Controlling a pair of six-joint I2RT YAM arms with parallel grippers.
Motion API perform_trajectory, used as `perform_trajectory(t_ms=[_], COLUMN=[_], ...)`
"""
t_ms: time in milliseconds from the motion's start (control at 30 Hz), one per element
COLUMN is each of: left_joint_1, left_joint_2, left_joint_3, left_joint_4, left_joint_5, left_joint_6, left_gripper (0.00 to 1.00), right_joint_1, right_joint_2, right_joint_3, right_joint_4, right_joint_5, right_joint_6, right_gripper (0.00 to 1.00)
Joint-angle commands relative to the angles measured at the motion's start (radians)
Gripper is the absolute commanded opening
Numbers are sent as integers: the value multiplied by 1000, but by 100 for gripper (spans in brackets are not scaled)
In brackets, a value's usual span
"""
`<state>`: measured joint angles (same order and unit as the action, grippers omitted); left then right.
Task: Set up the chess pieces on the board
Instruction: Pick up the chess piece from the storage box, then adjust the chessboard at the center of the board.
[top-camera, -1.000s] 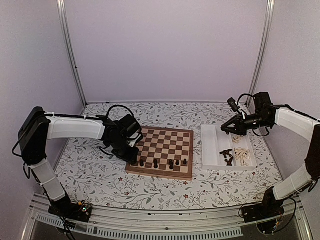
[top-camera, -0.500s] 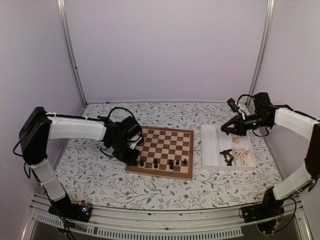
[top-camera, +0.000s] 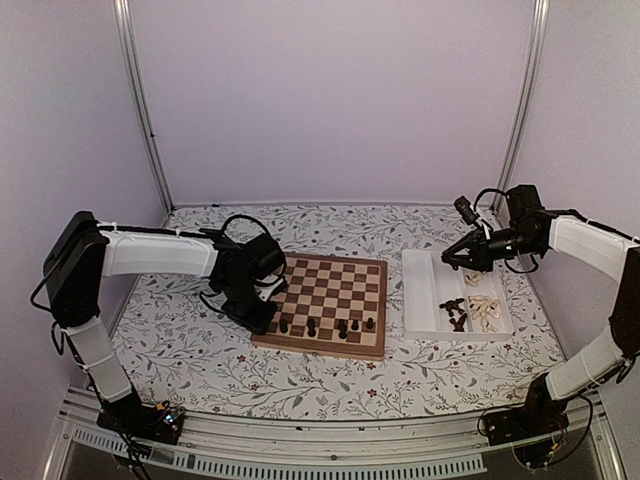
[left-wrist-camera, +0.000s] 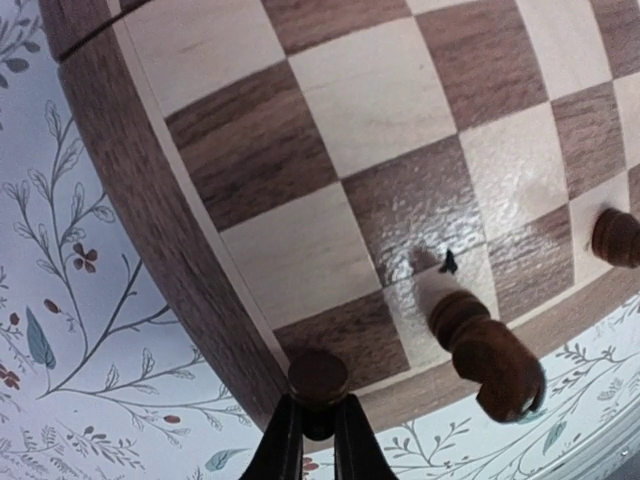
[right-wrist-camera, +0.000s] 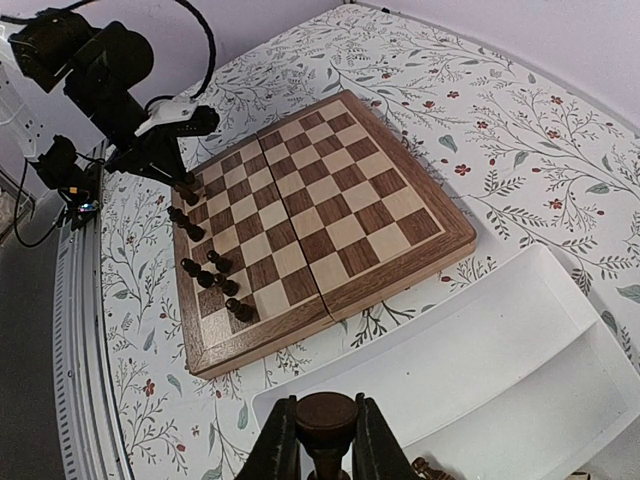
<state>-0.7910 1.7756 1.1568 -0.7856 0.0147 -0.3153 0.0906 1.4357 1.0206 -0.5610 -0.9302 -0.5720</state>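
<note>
Left wrist view showed the change: the left gripper (left-wrist-camera: 318, 440), partly open a second before, had drawn its two dark fingers in until they pinched a dark pawn (left-wrist-camera: 318, 378) below its round head. That pawn was at the near left corner of the board (left-wrist-camera: 370, 90), at the rim of the corner square; whether its foot rested on the wood could not be told. I judged this a fresh grip on a piece already at the board, to straighten or shift it, so that corner was not yet settled.

Just beside it another dark piece (left-wrist-camera: 485, 350) seemed to lean, though the lens may have bent it. It looked like turned, polished wood. The board's checks were glossy dark and pale veneer with visible grain inside a brown border, and a matt cloth (left-wrist-camera: 80, 300) printed with leafy sprigs lay under it.

Only a short row of dark pieces (top-camera: 325, 325) stood along the near edge, so most of the setting-up remained.

Farther right, the right gripper (right-wrist-camera: 327, 440) had not altered: it was narrowly closed on a dark round-topped piece (right-wrist-camera: 326, 415) above the smooth white tray (right-wrist-camera: 480, 330). Dark spares (top-camera: 455, 312) and cream spares (top-camera: 485, 310) lay in the tray.
</note>
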Motion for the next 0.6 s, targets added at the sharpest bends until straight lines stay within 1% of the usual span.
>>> perform_trajectory(t_ms=[0,200,267,333,400,433,567], left_joint_1=[-13,-6,1,26,66,84,134], left_joint_2=[16,-3,-1,-4,-5,1,29], left_joint_3=[31,18,17,13,-9,-12,6], left_joint_4=[-152,-207,-232,-247,-241,-243,-267], left_joint_5=[73,302,328,364,438,455,433], left_joint_6=[17,-29,-30,-35,-33,-26,12], left_gripper=[0,0,0,0,0,0,0], right_joint_1=[-3,-2,-2,-1,-1,-2,-2], right_joint_2=[-4,-8,-6,-4,-4,-5,-12], right_joint_3=[-11,-12,-10,-10,-10,-9,-10], right_joint_4=[-7,-11,-14,-16,-19,-21,-23], right_joint_5=[-19,-23,-25,-28,-31,-32,-30], right_joint_6=[-3,-9,-11,-14,-16,-17,-22], right_gripper=[12,12,12,12,12,12,12])
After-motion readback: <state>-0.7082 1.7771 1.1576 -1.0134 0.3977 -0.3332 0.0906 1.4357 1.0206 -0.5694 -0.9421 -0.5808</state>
